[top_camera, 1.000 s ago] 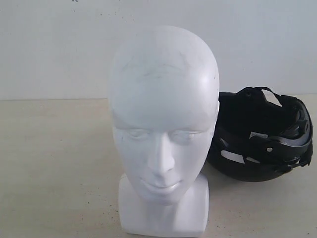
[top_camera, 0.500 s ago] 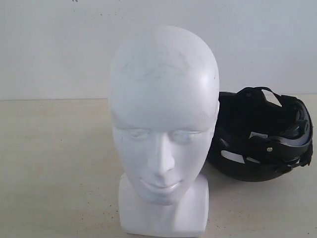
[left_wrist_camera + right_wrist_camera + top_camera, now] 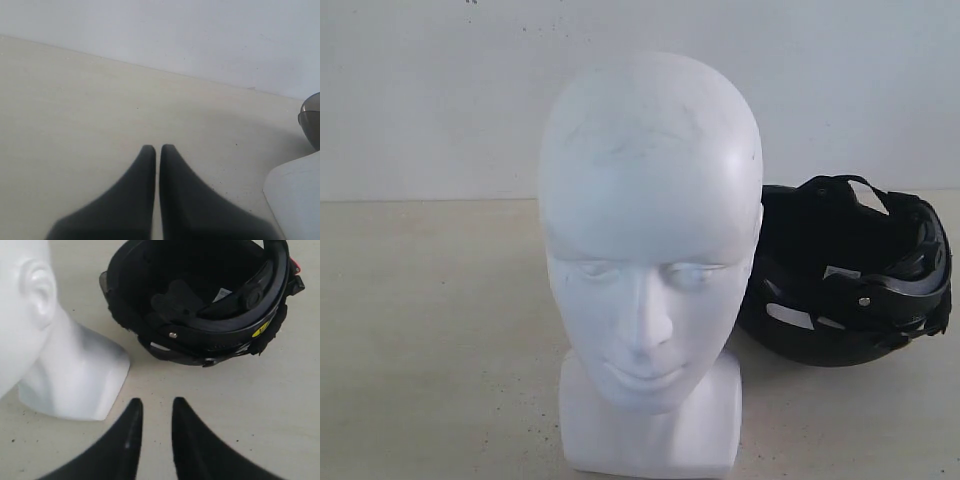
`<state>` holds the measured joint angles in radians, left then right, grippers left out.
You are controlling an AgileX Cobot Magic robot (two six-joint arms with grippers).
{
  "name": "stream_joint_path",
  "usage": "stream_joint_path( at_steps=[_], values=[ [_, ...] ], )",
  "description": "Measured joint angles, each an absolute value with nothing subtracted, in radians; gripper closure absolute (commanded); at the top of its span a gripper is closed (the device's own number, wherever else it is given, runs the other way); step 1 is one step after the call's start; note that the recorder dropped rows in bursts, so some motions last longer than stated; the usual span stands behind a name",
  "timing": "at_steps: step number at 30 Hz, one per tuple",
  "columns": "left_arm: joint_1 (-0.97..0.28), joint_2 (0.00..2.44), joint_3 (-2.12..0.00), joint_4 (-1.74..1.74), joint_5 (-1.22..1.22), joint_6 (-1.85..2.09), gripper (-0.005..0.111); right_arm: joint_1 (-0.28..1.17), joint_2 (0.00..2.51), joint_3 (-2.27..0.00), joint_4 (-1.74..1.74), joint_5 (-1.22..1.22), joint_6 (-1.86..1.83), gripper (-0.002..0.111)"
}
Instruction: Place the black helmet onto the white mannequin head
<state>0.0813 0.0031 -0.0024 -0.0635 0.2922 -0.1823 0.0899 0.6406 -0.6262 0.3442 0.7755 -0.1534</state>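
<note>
Exterior view: I see no change since earlier. Helmet (image 3: pixel 850 290) lies opening-up on table (image 3: pixel 420 350), just beside head (image 3: pixel 650 200), on its right in this view. Left claw (image 3: pixel 157 147) pinched together, empty; right claw (image 3: pixel 156 402) slightly parted, empty.

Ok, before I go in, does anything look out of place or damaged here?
The black helmet lies with its open side up, inner padding exposed, on the table beside the white mannequin head, so it probably needs turning over. The head stands upright, with only faint grey scuffs on its forehead.
</note>
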Motion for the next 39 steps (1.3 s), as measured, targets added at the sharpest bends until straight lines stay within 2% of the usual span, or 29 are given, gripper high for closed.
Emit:
stream_joint_path(
  at_steps=[2,7,14,39],
  values=[
    [0.081,0.003,-0.002,-0.063,0.292,-0.182,0.102,0.090,0.727,-0.626,0.342,0.703,-0.142,0.047],
    [0.081,0.003,-0.002,-0.063,0.292,-0.182,0.102,0.090,0.951,-0.626,0.333,0.494,-0.033,0.046],
    [0.081,0.003,-0.002,-0.063,0.292,-0.182,0.102,0.090,1.208,-0.626,0.333,0.320,0.122,0.046],
    [0.081,0.003,-0.002,-0.063,0.292,-0.182,0.102,0.090,1.261,-0.626,0.588,0.059,0.177,0.046]
  ],
)
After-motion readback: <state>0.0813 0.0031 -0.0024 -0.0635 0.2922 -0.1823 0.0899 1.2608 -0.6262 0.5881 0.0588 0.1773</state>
